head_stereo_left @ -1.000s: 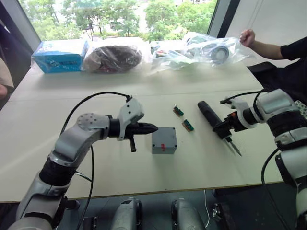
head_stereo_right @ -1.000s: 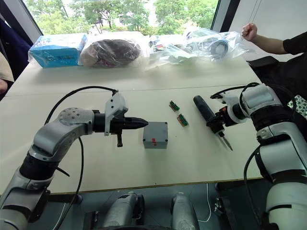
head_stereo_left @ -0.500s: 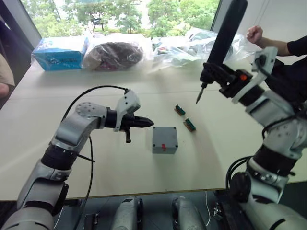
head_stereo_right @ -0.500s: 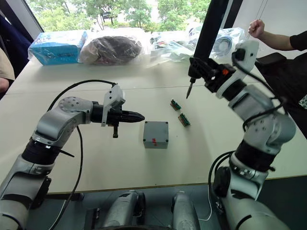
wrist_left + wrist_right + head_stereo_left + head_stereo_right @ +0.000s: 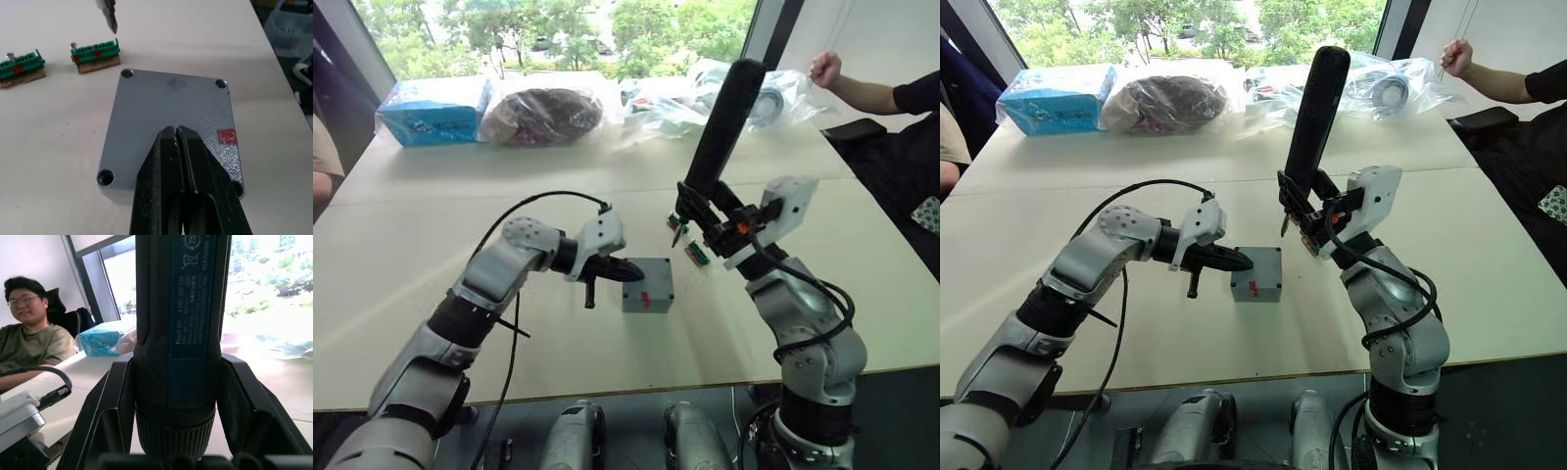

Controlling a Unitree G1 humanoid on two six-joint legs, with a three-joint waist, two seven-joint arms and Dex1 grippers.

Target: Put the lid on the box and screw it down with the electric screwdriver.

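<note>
Left gripper [image 5: 177, 134]: arm reaching rightward, low over the tabletop [image 5: 431, 245], jaws clenched together, tips over the lid [image 5: 171, 112] seated on the box [image 5: 647, 286] at centre. Right gripper [image 5: 717, 223]: forearm raised, jaws grasping the electric screwdriver [image 5: 713, 137] nearly upright, bit pointing down, just right of and beyond the box, near two green connectors [image 5: 97, 54].

Your left arm reached in from the left with the elbow bent, and its left gripper [image 5: 625, 271] pointed level across the desk, both fingers [image 5: 168, 181] pressed together. Your right arm stood folded upward at the elbow, the right gripper [image 5: 1310, 209] raised and clamped around the electric screwdriver [image 5: 1312, 115].
</note>
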